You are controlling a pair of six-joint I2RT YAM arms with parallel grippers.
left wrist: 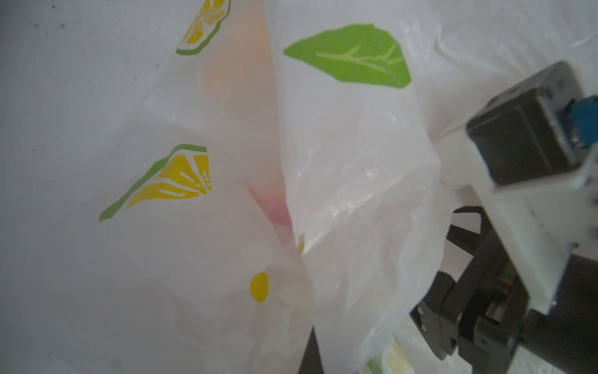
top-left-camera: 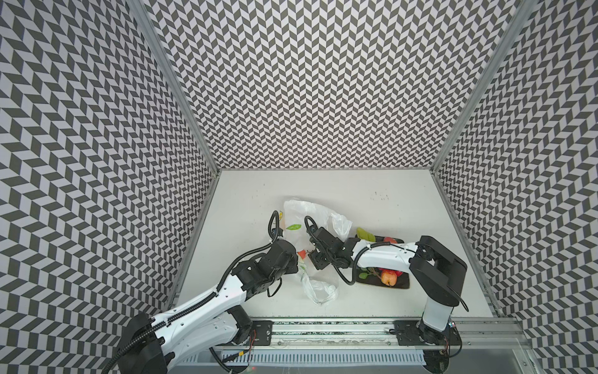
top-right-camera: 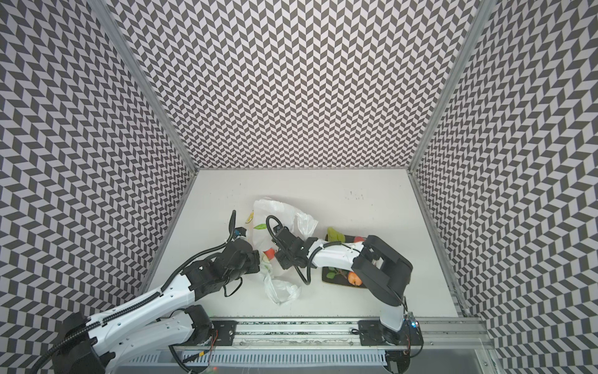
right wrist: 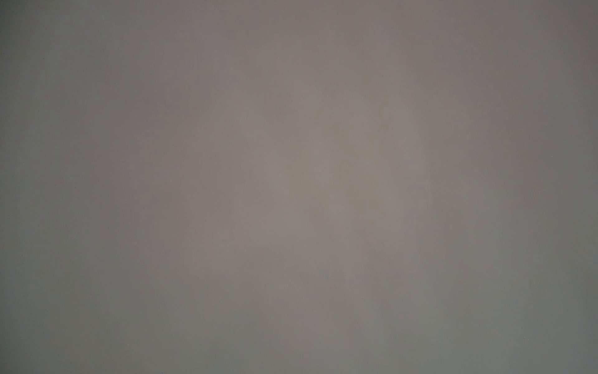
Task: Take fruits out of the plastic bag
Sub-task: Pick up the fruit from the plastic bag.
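The plastic bag [top-left-camera: 310,213] [top-right-camera: 275,210] lies crumpled mid-table, white with lemon and leaf prints. My left gripper [top-left-camera: 296,260] is shut on its near edge, and the film rises in folds in the left wrist view [left wrist: 339,162]. A red-orange fruit [top-left-camera: 301,253] shows at the bag's mouth between the two grippers. Pink and orange fruit shapes [left wrist: 271,204] glow through the film. My right gripper [top-left-camera: 315,260] pushes into the bag from the right, its jaws hidden. The right wrist view is only grey blur. Other fruits lie on a dark plate: a green pear [top-left-camera: 365,234] and a peach [top-left-camera: 387,277].
The dark square plate [top-left-camera: 401,285] sits right of the bag, partly under my right arm, with a leafy sprig [top-left-camera: 364,275] and red pieces [top-left-camera: 390,240]. A loose handle loop [top-left-camera: 320,291] trails toward the front rail. Patterned walls enclose three sides.
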